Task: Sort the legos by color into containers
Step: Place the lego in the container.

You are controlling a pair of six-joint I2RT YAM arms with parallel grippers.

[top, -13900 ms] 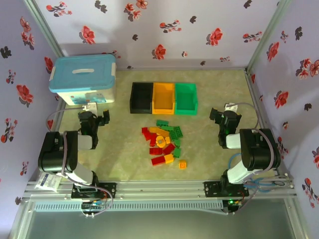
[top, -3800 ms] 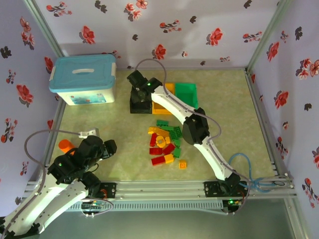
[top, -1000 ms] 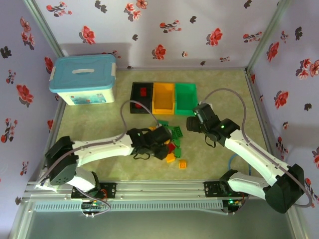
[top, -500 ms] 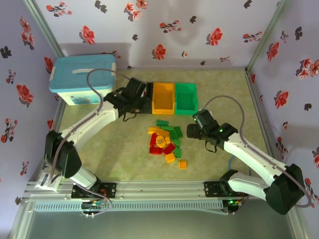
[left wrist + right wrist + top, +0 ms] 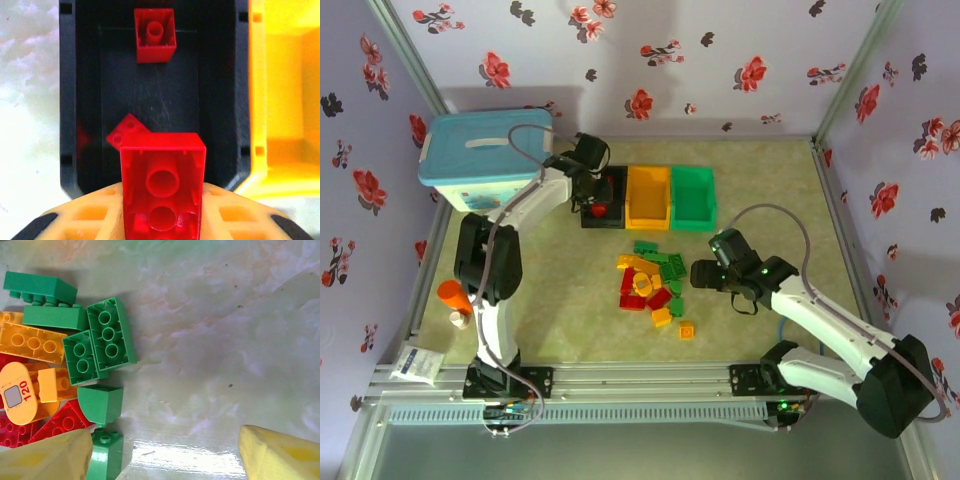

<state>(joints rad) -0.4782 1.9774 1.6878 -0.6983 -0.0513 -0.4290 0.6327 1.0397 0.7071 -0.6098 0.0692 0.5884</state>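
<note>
The legos lie in a loose pile [image 5: 650, 285] of red, orange-yellow and green bricks at mid-table, with one orange brick [image 5: 687, 329] apart at the front. Behind them stand the containers: black bin [image 5: 619, 218], orange-yellow bin [image 5: 648, 195] and green bin [image 5: 692, 195]. My left gripper [image 5: 599, 205] hangs over the black bin [image 5: 75, 100], shut on a red brick [image 5: 162, 185]. Two red bricks [image 5: 155, 35] lie inside that bin. My right gripper [image 5: 165, 460] stands open just right of the pile, with a green brick [image 5: 105, 457] beside its left finger [image 5: 45, 460].
A white storage box with a light-blue lid [image 5: 485, 160] stands at the back left. An orange object [image 5: 452, 293] and a white packet [image 5: 417, 365] lie near the left front. Floral walls close in three sides.
My left arm has swung from the pile back to the black bin, carrying a red brick. My right gripper has shifted slightly left and down toward the pile's right edge.
</note>
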